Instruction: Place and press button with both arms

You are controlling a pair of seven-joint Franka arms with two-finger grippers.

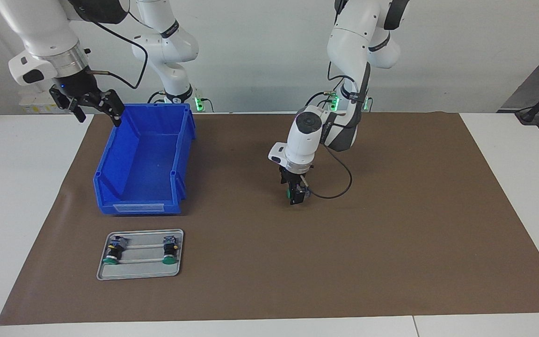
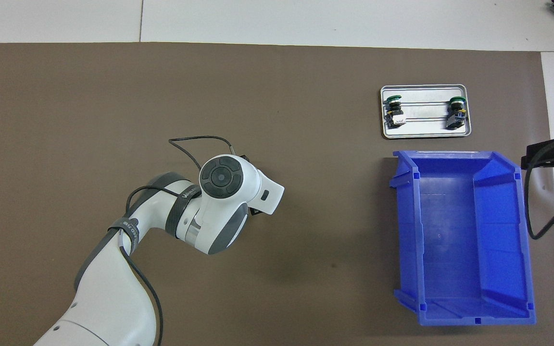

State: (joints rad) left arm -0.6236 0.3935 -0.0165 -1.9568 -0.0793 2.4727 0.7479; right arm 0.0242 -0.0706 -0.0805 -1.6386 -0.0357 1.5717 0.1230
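The small push-button switch with a round green cap and blue-grey block base (image 1: 297, 192) sits between the fingers of the left gripper (image 1: 296, 193), which point down over the middle of the brown mat (image 1: 391, 234) covering the white counter (image 1: 17, 187); the fingers are still closing on it, the green cap facing the right arm's end. Whether the button touches the mat cannot be told.

The overhead view hides this button and the left gripper entirely under the white wrist housing of the left arm (image 2: 219, 202); only the facing view shows them. A band on the left arm carries white lettering, too small to read.

Two more green-capped buttons lie on their sides in a shallow grey metal tray (image 1: 141, 276), one at each end (image 1: 114, 250) (image 1: 170, 249), caps pointing away from the robots. Just beside the tray, nearer to the robots, stands an open blue plastic storage bin (image 1: 105, 187) with a pale label strip on the wall facing the tray, nothing legible on it.

The right gripper (image 1: 96, 105) waits in the air at the bin's corner toward the right arm's end, its black fingers spread apart and holding nothing. The overhead view catches only its tips (image 2: 553, 154) at the picture's edge.
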